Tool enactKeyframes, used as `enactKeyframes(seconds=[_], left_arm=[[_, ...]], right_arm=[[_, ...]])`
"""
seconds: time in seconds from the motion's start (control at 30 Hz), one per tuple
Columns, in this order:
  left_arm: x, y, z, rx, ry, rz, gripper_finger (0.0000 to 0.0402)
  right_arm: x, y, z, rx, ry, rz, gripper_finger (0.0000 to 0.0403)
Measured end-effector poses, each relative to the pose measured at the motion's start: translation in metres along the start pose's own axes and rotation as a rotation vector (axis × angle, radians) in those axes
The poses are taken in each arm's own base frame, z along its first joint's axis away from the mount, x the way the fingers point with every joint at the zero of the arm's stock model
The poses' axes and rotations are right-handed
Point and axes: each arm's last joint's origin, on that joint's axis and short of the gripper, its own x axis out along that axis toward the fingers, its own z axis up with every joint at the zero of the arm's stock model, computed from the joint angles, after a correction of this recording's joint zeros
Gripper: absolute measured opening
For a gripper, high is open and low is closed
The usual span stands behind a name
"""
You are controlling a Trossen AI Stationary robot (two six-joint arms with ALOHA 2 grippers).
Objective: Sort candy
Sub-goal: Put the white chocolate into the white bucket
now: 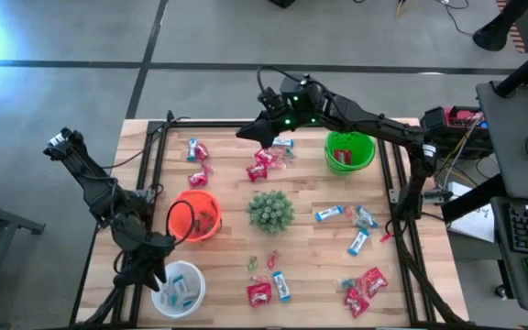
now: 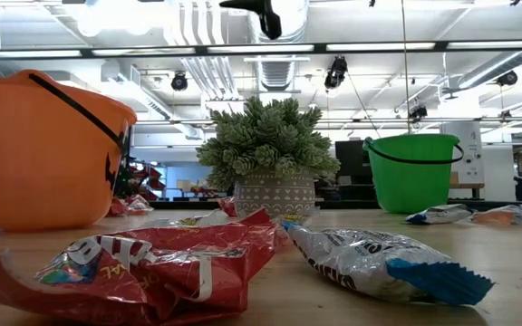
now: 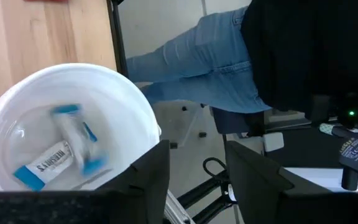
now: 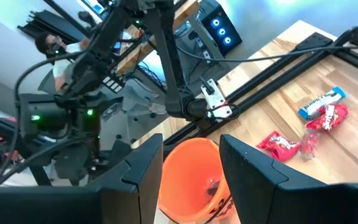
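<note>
A motion-blurred blue-and-white bar [image 3: 73,134] we can't read in the white bowl [image 3: 126,102], orange bucket [image 2: 39,149] cut off at nine o'clock in our low view, person [image 3: 260,56] cropped at twelve o'clock, pink and green pieces [image 1: 264,263] too small for us.

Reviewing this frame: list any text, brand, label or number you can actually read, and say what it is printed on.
None reads with certainty.
Blue-and-white bar in the white bowl: dark lettering, too blurred to read.
Red packet in the low view: pale letters, upside down and crumpled, unreadable.
Silver-and-blue packet: small print, too fine to read.
</note>
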Motion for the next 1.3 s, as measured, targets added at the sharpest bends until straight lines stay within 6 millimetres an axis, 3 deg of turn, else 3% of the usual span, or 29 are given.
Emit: enactKeyframes(seconds=[0.53,0.87,1.03,1.3], left_arm=[[-0.011,0.014,0.015,0.175,-0.388,0.349,0.0146],[-0.035,0.026,0.031,0.236,-0.509,0.433,0.0146],[-0.048,0.028,0.033,0.270,-0.554,0.455,0.0146],[-0.068,0.029,0.029,0.353,-0.615,0.478,0.0149]], right_arm=[[-0.014,0.001,-0.009,-0.037,0.106,-0.064,0.0153],[-0.020,0.000,-0.015,-0.004,0.173,-0.104,0.0153],[-0.040,0.004,-0.023,-0.004,0.237,-0.214,0.0153],[-0.088,0.020,-0.037,0.017,0.311,-0.433,0.0153]])
